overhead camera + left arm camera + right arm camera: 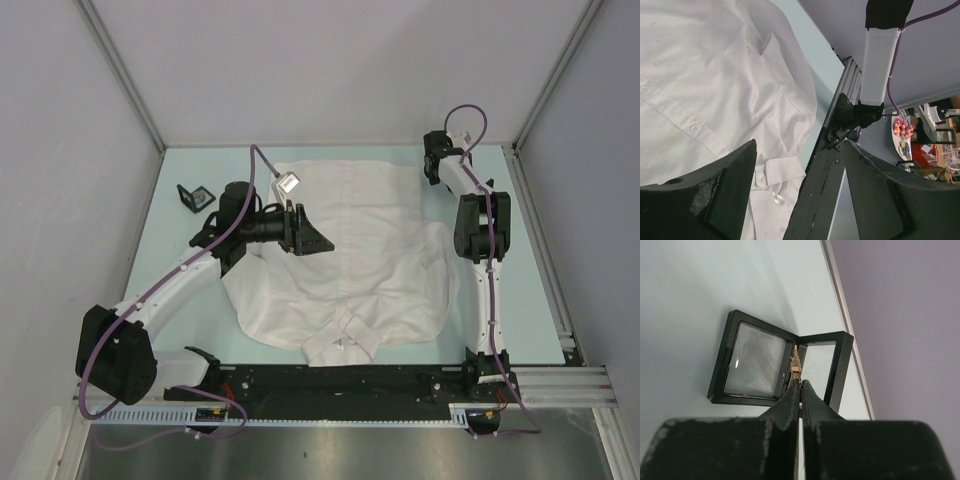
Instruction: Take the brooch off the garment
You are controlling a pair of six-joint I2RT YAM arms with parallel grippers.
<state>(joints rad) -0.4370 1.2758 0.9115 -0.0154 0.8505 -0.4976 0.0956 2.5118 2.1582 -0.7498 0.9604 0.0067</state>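
The white collared shirt (pixel 370 250) lies spread flat on the table, collar toward the arm bases; it also shows in the left wrist view (pixel 700 75). My left gripper (pixel 312 235) hovers over the shirt's left part, open and empty (pixel 800 145). My right gripper (pixel 433 165) is at the back right, by the shirt's far hem. In the right wrist view it (pixel 800 382) is shut on a small gold brooch (pixel 797 365), held at the hinge of an open black display case (pixel 755 362). No brooch shows on the shirt.
In the top view a black open case (pixel 196 197) stands at the back left of the table; a corner of another shows near the right gripper there. Grey walls enclose the table on three sides. A metal rail (pixel 540 380) runs along the near edge.
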